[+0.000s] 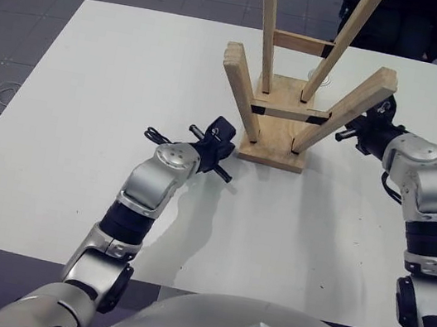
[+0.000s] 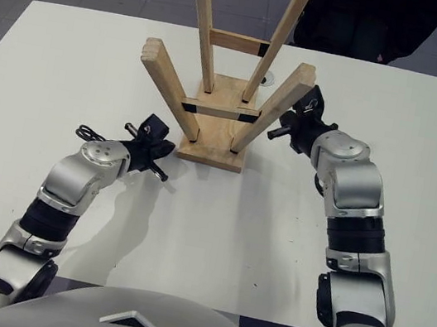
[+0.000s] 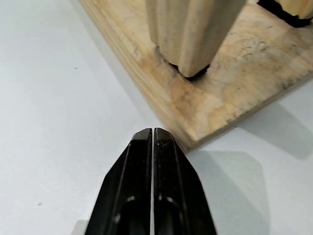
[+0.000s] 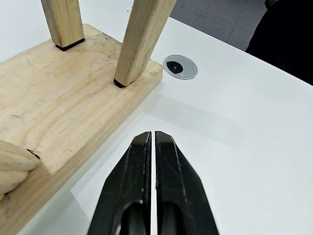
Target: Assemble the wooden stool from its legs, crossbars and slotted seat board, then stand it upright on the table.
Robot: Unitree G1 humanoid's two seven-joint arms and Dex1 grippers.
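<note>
The wooden stool [image 1: 292, 100] rests upside down on the white table [image 1: 82, 124], seat board [image 1: 275, 152] flat on it and four legs pointing up, joined by crossbars [image 1: 290, 112]. My left gripper [image 1: 224, 141] is shut with nothing in it, just off the seat board's near left corner [image 3: 195, 132]. My right gripper [image 1: 367, 125] is shut and empty, beside the stool's right legs and close to the seat board's edge [image 4: 98, 142].
A round grey cable grommet [image 4: 180, 66] is set into the table behind the stool. Open white table lies to the left and in front of the stool. A dark-clothed person stands beyond the far edge [image 1: 410, 23].
</note>
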